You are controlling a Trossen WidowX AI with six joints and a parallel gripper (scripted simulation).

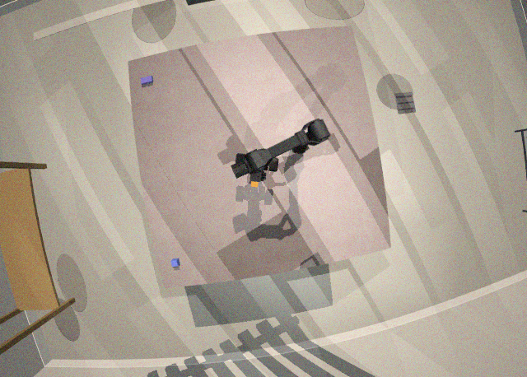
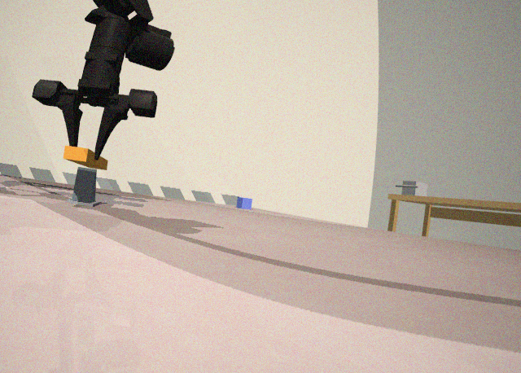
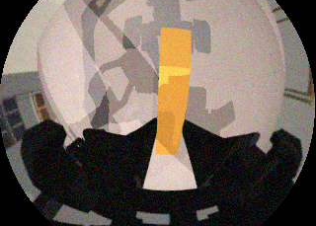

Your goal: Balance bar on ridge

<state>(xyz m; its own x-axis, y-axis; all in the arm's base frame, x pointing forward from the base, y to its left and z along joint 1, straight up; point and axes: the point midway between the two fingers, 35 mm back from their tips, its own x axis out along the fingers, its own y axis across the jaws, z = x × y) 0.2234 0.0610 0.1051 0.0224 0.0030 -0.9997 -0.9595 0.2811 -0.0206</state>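
Observation:
The orange bar point(image 1: 254, 183) point(image 2: 76, 153) point(image 3: 174, 95) is between the fingertips of my gripper point(image 2: 85, 151) point(image 3: 169, 121), which is shut on it. The fingers grip its long sides, and its long part reaches away from them in the wrist view. The dark grey ridge point(image 2: 85, 186) stands upright on the pinkish table point(image 1: 179, 122) point(image 2: 294, 340). In the exterior view the bar is just over the ridge's top, with a very thin gap or none; contact is not clear. The bar looks near level and is off the table. The ridge is hidden in the top view and the wrist view.
A blue block point(image 1: 174, 262) point(image 2: 243, 203) lies on the table away from the ridge. A purple block point(image 1: 146, 80) lies near another table corner. A wooden bench point(image 1: 25, 237) point(image 2: 462, 202) stands beyond the table. Broad shadows cross the surface.

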